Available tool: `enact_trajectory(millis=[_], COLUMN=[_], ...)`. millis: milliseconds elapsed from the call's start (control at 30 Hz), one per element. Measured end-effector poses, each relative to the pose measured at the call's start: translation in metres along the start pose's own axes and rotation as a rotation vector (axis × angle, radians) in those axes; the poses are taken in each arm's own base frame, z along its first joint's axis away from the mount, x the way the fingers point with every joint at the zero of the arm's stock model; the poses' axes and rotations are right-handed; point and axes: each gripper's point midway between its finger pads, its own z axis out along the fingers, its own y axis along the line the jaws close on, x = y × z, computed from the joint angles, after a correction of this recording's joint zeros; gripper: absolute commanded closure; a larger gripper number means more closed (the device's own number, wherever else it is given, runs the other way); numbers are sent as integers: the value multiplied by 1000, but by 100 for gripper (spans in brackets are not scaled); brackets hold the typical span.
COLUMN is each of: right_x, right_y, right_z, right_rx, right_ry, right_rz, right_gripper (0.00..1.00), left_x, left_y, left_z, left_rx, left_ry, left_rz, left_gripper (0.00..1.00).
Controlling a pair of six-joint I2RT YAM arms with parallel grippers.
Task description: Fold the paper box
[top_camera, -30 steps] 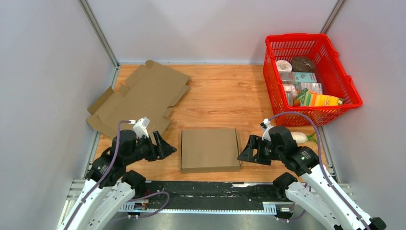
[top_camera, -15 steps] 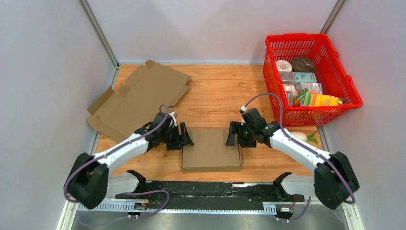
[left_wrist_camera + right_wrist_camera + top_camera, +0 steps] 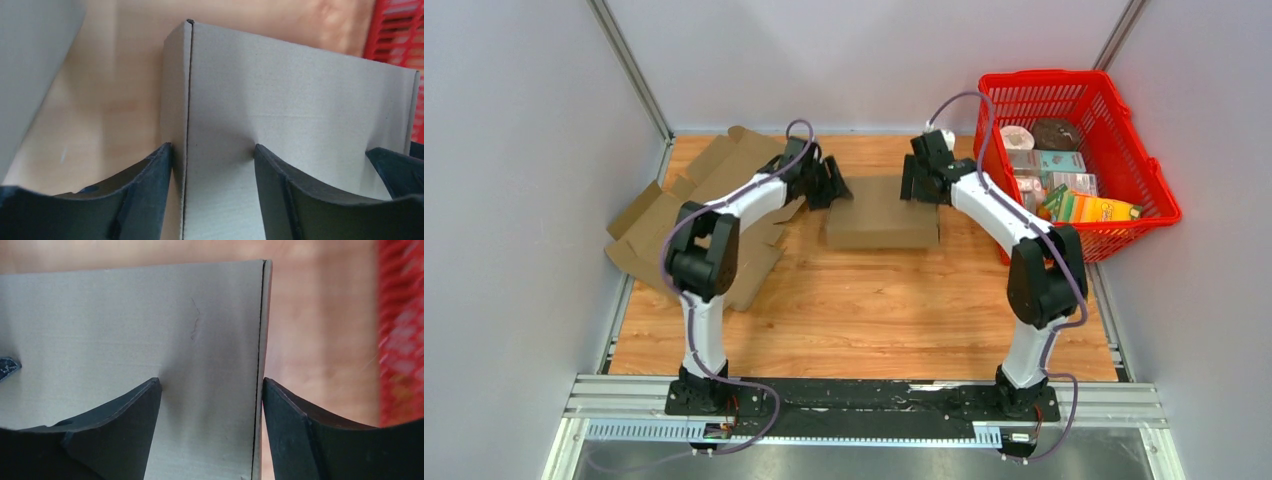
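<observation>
The folded brown paper box (image 3: 882, 215) sits closed at the far middle of the wooden table. Both arms reach far out to its far corners. My left gripper (image 3: 832, 187) straddles the box's left edge. In the left wrist view its jaws (image 3: 212, 147) stand wide, one fingertip against the side wall and the other against the lid of the box (image 3: 300, 110). My right gripper (image 3: 916, 182) mirrors this on the right edge. In the right wrist view its jaws (image 3: 210, 382) hold the box (image 3: 125, 325) between lid and side wall.
A flat unfolded cardboard blank (image 3: 714, 200) lies at the far left, just beside the left arm. A red basket (image 3: 1159, 200) full of groceries stands at the far right, close to the right arm. Grey walls enclose the table.
Both arms have stretched from the near edge to the far side. The box has travelled with them from the near middle of the table to the far middle.
</observation>
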Motion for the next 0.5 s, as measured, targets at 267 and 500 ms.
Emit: enact_trajectory(millis=[267,500], right_x=[-163,-156], right_y=[-27,-17], right_z=[41,16], right_rx=[104,138], right_ry=[-287,-324], right_rz=[-44,-150], right_gripper=[0,0], left_x=[-129,-104], left_y=[-81,-24], left_z=[39,-86], left_rx=[84,-139], left_ry=[-127,-125], left_rz=[184,324], left_gripper=[20,20])
